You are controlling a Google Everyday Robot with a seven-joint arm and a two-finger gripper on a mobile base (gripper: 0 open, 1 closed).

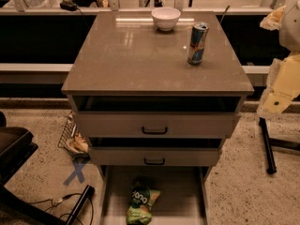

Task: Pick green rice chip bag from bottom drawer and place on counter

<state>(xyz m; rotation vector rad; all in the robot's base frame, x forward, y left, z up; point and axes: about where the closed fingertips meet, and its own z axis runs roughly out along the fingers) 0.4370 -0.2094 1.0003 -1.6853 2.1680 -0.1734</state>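
Item: wrinkly glossy green rice chip bag [142, 204]; looked light, crushable, slippery; pinch its crumpled waist.
Pincer [273, 103]: hung right of desk [140, 55]; you couldn't tell its state.

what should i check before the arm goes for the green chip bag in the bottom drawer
1. The bottom drawer is pulled open: ok.
2. The green rice chip bag lies on the drawer floor, uncovered: ok.
3. The counter has bare surface in front of the white bowl and left of the drink can: ok.
4. The gripper is located: ok. It shows at the right edge.
5. The gripper is empty: cannot tell.
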